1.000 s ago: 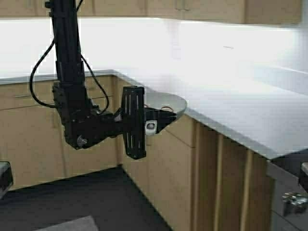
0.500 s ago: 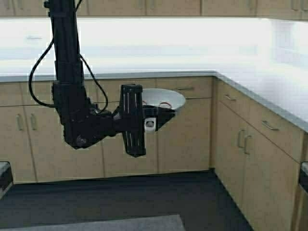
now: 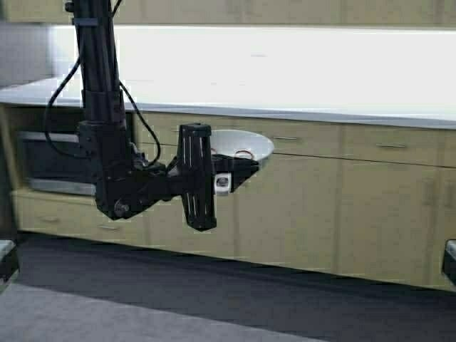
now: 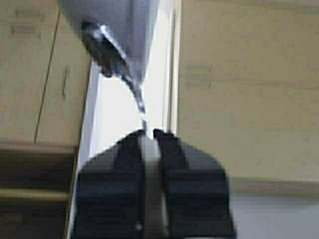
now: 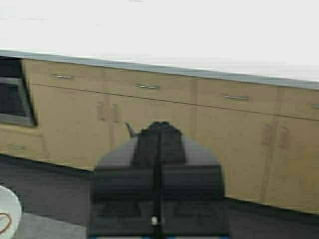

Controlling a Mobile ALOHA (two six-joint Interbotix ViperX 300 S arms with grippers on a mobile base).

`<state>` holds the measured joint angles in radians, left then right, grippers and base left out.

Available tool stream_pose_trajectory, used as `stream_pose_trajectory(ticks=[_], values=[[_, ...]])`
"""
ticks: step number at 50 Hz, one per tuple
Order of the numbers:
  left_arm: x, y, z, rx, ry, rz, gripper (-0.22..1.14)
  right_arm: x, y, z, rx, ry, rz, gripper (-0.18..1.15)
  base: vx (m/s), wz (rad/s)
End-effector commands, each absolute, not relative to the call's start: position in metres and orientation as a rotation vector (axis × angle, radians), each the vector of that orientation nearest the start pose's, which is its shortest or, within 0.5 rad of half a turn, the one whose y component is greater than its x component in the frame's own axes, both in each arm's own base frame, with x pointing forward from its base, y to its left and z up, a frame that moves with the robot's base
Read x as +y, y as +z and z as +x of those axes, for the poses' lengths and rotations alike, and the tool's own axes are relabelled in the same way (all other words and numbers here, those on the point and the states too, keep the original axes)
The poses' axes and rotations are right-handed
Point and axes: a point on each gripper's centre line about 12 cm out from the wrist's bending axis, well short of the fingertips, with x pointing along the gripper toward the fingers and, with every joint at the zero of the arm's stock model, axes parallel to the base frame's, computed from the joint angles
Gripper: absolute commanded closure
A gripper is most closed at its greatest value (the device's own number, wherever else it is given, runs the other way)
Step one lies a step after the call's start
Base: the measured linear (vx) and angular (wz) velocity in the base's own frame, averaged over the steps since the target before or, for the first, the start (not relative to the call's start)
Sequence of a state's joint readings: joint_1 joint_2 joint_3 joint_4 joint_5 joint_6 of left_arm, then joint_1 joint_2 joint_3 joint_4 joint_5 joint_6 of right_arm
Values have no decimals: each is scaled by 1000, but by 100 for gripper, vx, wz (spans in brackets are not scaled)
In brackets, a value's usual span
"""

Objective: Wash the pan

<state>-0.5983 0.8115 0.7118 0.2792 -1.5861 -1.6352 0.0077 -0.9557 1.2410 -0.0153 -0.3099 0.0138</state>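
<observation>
The pan is a small white round pan with a thin red squiggle inside. It is held in the air in front of the cabinets. My left gripper is shut on its short handle, on the near side of the pan. In the left wrist view the pan's underside fills the top, and its handle sits pinched in my left gripper. My right gripper is shut and empty, parked low on my right. The pan's rim also shows in the right wrist view.
A long white counter runs across over tan cabinets with drawers. A dark built-in appliance sits at the left under the counter. The floor is dark, with a grey mat at the near left.
The robot has turned left: the whole scene has shifted right, the counter corner has left the view and the dark appliance has come in at left. The pan stays in the left gripper.
</observation>
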Motion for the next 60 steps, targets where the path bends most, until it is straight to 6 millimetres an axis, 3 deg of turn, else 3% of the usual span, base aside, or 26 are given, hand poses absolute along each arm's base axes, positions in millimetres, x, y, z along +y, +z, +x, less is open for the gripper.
stream_pose_trajectory(ticks=[1, 21, 60], values=[[-252, 18, 306, 617, -793, -1538, 90, 2, 270, 197, -31, 11, 4, 91, 13, 79], [-251, 16, 304, 624, -790, -1535, 90, 2, 263, 201, 2, 11, -2, 91, 12, 65], [-229, 18, 271, 672, -750, -1539, 90, 2, 266, 200, -11, 11, 5, 91, 15, 72]])
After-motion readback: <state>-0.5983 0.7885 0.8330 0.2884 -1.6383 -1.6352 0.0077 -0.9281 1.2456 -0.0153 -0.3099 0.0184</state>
